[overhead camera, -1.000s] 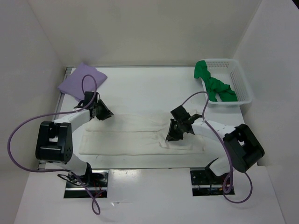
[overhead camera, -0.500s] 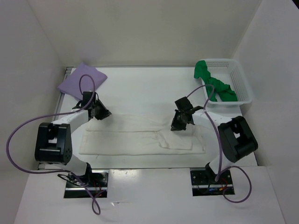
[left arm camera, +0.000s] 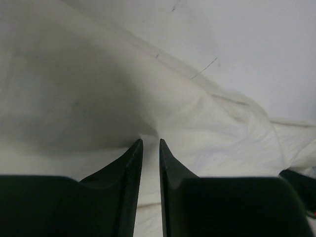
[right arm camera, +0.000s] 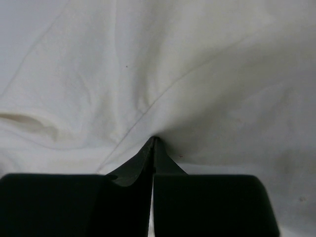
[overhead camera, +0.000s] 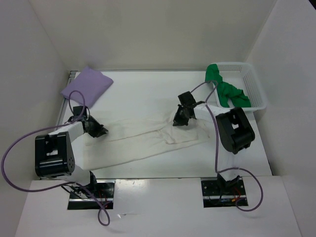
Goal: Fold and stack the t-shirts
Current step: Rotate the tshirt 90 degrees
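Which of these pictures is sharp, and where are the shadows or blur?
Top external view: evenly lit and sharp, with only faint shadows on the table. Left wrist view: the white t-shirt looks soft, with a grey shadow ahead of the left gripper. Right wrist view: creases show clearly, and the shading darkens toward the right gripper.

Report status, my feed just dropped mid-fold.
Hands: left hand and right hand shut on white t-shirt. Shirt lies stretched between them. Folded lavender t-shirt far left, green t-shirt in basket; nothing blocking.
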Motion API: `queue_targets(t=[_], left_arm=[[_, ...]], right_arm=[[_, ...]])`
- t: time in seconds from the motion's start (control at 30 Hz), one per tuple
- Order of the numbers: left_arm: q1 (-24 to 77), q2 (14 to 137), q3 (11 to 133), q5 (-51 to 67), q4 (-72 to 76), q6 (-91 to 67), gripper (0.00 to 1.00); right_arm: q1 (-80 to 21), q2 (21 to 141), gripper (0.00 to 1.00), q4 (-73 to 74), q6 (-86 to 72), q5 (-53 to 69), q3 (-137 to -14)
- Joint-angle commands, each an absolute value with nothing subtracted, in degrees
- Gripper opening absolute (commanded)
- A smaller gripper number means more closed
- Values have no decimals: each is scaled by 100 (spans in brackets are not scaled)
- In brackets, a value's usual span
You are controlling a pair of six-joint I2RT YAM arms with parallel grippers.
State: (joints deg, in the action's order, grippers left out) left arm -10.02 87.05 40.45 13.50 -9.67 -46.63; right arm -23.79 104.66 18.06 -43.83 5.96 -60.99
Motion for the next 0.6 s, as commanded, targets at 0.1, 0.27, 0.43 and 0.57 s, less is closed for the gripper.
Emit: queue_targets(t=[0.1,0.27,0.43,0.57], left_arm=[[-1178,7464,3543,1968,-1766,-4605,28],[-1029,6943,3716,1837,-2030,-4264,31],[-905,6900,4438,1846,-2452,-3946,38],[-905,6820,4675,1705,-2514,-3779,43]], right_arm=[[-2285,12530,1,2152,-3894,237,-8995],[-2285,14947,1,3265,-3780,536,-12969],[-2285,16383,1,4991,-3331,404,-16959],[-2285,14938,9,4729,-3007,396,-15997]])
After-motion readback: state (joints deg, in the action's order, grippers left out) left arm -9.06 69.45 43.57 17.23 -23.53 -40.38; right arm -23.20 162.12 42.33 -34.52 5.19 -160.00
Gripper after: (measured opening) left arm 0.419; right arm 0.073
